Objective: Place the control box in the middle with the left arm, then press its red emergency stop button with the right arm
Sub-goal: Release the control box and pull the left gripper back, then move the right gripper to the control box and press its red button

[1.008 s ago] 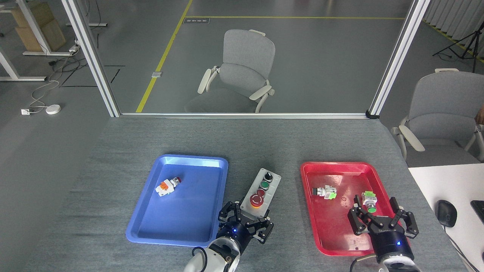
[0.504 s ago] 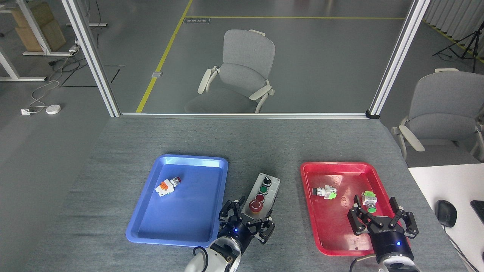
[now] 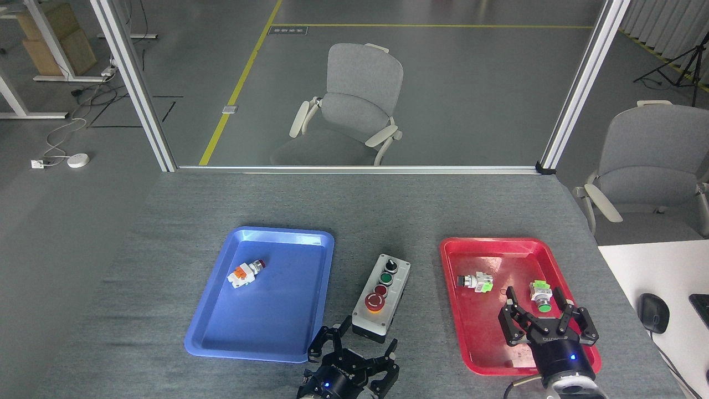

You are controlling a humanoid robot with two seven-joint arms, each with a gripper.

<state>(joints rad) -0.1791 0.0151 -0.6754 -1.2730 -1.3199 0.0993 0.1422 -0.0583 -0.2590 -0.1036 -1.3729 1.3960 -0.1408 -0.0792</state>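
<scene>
Fingers (image 3: 333, 336) on the left gripper (image 3: 354, 344) are spread wide and empty, just off the near end of the control box (image 3: 381, 295), at its six o'clock. That box sits on the bare grey table (image 3: 388, 210) between the blue tray (image 3: 266, 299) and red tray (image 3: 498, 310), red emergency stop button (image 3: 375, 302) nearest the robot. Right gripper (image 3: 540, 310) hangs open over the red tray, holding nothing.

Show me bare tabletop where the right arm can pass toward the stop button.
Bare felt strip between control box and red tray is free. Wide bare felt lies beyond both trays. Crowded: left gripper just before the box; blue tray close left.
</scene>
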